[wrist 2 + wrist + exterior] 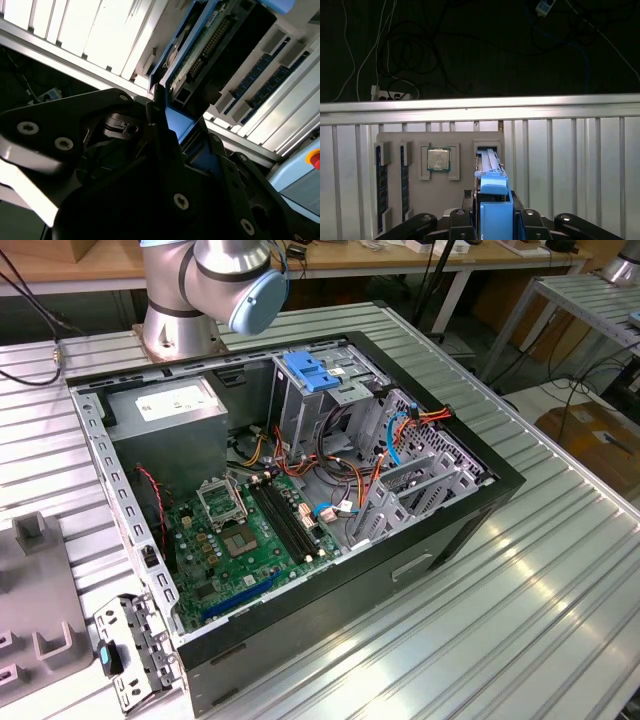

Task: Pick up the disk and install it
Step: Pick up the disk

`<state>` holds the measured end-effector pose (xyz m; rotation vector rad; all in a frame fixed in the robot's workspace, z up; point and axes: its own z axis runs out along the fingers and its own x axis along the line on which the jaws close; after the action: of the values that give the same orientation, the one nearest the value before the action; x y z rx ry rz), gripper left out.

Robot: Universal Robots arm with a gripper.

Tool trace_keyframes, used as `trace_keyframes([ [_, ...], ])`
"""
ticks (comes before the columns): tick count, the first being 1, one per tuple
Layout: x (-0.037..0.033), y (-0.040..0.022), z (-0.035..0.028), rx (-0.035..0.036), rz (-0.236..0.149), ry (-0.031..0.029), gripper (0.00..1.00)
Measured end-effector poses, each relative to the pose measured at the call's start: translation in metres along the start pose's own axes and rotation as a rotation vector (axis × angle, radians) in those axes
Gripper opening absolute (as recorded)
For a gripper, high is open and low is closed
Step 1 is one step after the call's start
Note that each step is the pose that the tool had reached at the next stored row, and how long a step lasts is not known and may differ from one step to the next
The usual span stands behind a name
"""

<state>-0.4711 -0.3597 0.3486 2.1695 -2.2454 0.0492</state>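
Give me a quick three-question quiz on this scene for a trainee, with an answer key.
1. True or false: the case lies open on the table.
2. What does the gripper hold? A) the disk B) a fan C) a screwdriver
3. Fill in: in the first wrist view, the grey tray holds a square ____.
Key: 1 true; 2 A; 3 processor.

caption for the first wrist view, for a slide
Gripper closed on the blue-railed disk, seen edge-on, by a grey parts tray holding a processor chip, on the ribbed metal table.
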Motion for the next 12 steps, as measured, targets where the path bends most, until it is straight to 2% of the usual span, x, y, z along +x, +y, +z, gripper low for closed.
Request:
trace_keyframes([
  [4, 0.0002, 0.0, -0.0047, 0.0, 0.0, 0.0015, 0.36],
  [12, 0.0002, 0.0, -0.006, 0.0, 0.0, 0.0017, 0.36],
])
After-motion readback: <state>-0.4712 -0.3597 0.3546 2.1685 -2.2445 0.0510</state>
